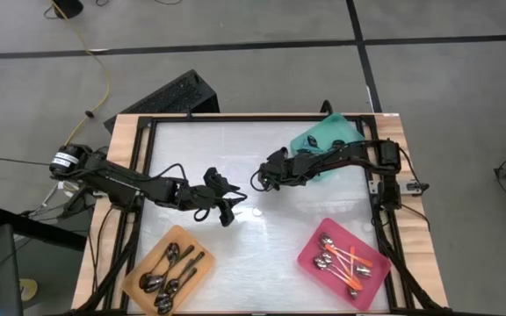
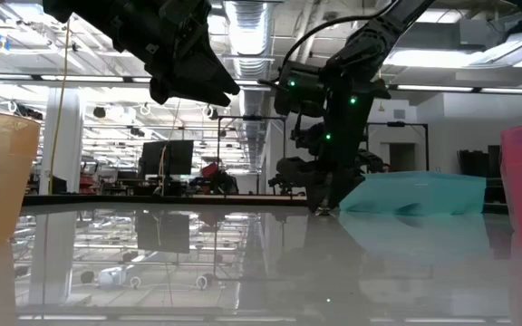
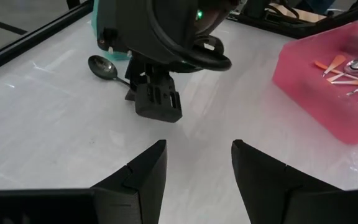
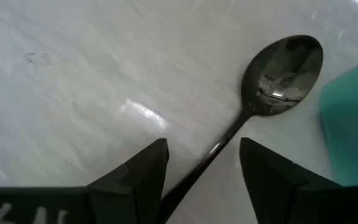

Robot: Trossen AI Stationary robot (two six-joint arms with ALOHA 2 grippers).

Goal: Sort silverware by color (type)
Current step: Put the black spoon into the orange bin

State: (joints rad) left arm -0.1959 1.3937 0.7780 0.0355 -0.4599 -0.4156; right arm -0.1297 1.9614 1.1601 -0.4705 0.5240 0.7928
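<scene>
A spoon lay on the table beside one tray, its handle between the right gripper's fingers.

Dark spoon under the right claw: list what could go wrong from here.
1. The right claw stands open over the thin handle of the dark shiny metal spoon, which lies flat on the table; the fingers may slip off it.
2. The teal plastic tray sits close by; a sweep might nudge it.

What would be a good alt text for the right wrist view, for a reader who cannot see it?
A dark, shiny metal spoon lies on the white table, its thin handle running between the two open dark fingers of the right gripper. The edge of a flat teal tray shows beside the spoon's bowl.
</scene>
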